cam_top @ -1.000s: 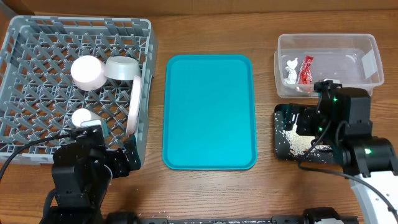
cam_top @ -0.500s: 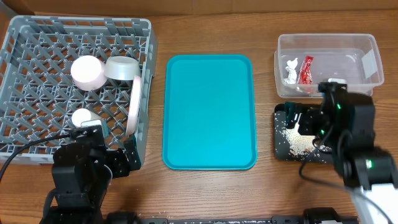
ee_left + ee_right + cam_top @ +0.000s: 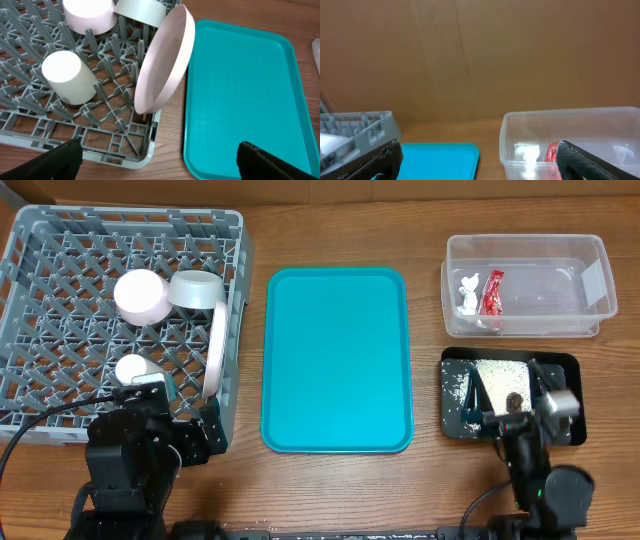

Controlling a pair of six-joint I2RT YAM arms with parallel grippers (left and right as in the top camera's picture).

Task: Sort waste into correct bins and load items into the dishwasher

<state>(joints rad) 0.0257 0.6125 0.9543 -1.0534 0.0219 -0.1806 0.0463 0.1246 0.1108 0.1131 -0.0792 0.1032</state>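
The grey dish rack (image 3: 60,240) at the left holds a pale pink bowl (image 3: 140,295), a grey-white bowl (image 3: 196,290), a white plate (image 3: 215,350) standing on edge and a small white cup (image 3: 130,368). The clear tub (image 3: 560,285) holds the white paper (image 3: 468,290) and red wrapper (image 3: 491,292). The black tray (image 3: 560,370) holds rice grains (image 3: 495,373) and a brown lump (image 3: 514,400). My left gripper (image 3: 160,160) is open and empty over the rack's near right corner (image 3: 142,152). My right gripper (image 3: 480,160) is open and empty, level, facing the tub (image 3: 570,135).
The teal tray (image 3: 335,360) lies between rack and bins, with nothing on it; it also shows in the left wrist view (image 3: 240,90) and the right wrist view (image 3: 440,157). A cardboard wall stands behind the table. Both arms sit at the near edge.
My right arm has drawn back from over the black tray toward the near edge and levelled out, uncovering the rice and brown lump. The left arm has not moved.
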